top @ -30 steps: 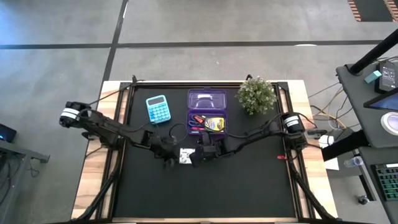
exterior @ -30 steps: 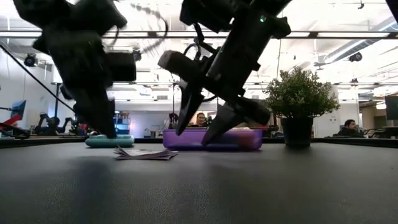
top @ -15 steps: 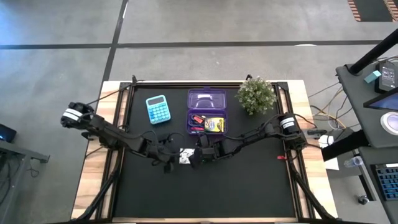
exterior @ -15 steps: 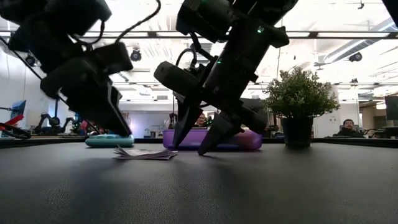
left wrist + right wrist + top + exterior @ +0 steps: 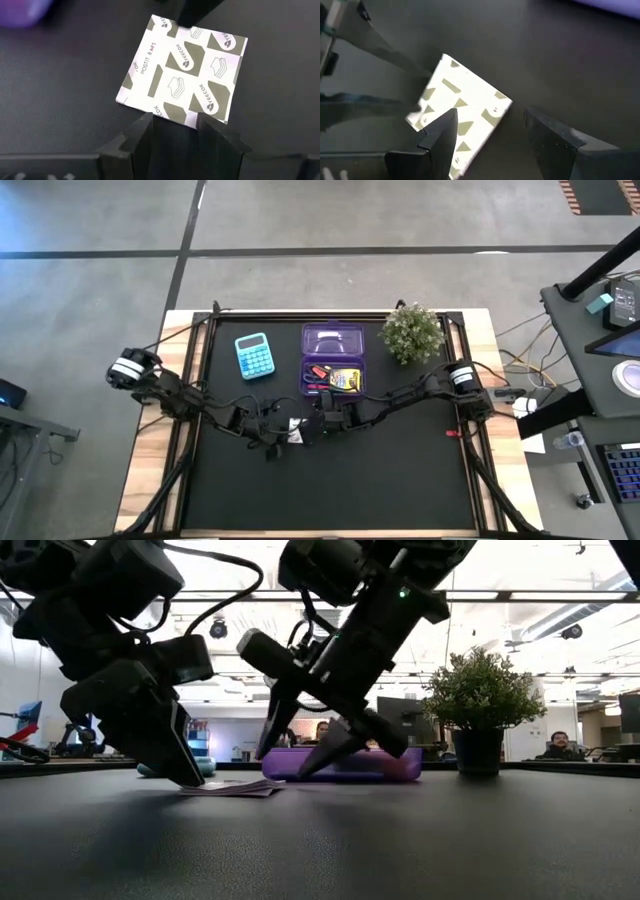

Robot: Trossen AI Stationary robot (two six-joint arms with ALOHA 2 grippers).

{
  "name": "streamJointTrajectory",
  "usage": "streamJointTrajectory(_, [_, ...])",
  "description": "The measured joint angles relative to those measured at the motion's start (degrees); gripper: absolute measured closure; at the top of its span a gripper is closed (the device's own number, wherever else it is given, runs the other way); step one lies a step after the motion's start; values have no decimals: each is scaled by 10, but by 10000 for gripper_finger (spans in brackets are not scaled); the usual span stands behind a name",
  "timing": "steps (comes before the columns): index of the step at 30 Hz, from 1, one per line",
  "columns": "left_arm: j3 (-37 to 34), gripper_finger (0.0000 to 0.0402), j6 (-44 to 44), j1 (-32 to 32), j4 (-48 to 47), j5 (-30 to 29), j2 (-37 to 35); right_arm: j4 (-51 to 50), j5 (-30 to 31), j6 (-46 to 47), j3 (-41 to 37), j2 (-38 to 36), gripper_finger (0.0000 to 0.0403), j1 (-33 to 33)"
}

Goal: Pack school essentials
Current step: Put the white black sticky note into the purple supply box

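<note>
Lying flat mid-tabletop, the white patterned packet (image 5: pixel 183 69) needs both arms: left pincer (image 5: pixel 174 131) narrowly straddles one edge (unlifted), right pincer (image 5: pixel 492 134) hovers wide.

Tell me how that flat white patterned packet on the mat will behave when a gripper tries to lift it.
The white patterned packet lies flat on the black mat, so fingers will probably struggle to get under an edge. It looks thin and light, likely to slide if pushed. In the low view its edges lift slightly, so it may flex rather than stay stiff.
</note>
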Motion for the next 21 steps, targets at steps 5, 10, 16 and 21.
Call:
streamJointTrajectory(5, [-1, 263, 0, 0, -3, 1, 6, 17, 1, 15, 0, 20, 186, -5])
streamJointTrajectory(10, [-2, 263, 2, 0, -4, 3, 5, 57, 3, 10, 1, 34, 186, -10])
streamJointTrajectory(16, [-3, 263, 2, -1, -8, 3, 6, 104, -27, 8, 1, 56, 186, -12])
streamJointTrajectory(21, [-3, 263, 6, 0, -8, 3, 6, 147, -83, -17, 1, 58, 186, -12])
